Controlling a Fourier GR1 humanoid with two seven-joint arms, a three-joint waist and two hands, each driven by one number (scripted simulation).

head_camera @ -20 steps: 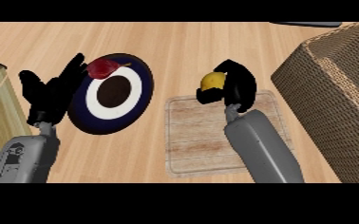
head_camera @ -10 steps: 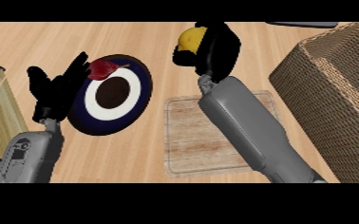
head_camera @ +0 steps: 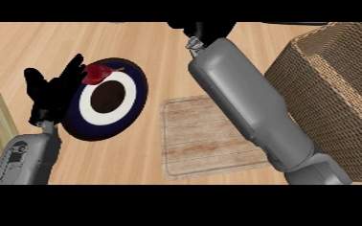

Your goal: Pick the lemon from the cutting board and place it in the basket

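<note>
R hand [head_camera: 203,28] sits at top centre of the frame, mostly cut off by the upper edge; only a dark lump shows above the grey forearm, so can't tell how its fingers are set or what's in them. Lemon isn't visible anywhere in the frame: the cutting board [head_camera: 209,136] at lower centre shows bare wood, w/ the forearm crossing over it. Judgement: a lemon is light, stiff and waxy-smooth, a bit slippery and prone to roll, so best taken round its middle w/ fingers and thumb on opposite sides, not by the tapered ends; not fragile. Basket [head_camera: 325,84] fills the right side, woven wall, its rim at upper right, near the R forearm. L hand [head_camera: 53,93] rests open at left edge, fingers up, just beside a dark blue plate [head_camera: 134,100] w/ white ring, a red item [head_camera: 96,73] on the plate's upper left rim. No brands, labels or writing readable anywhere.
</note>
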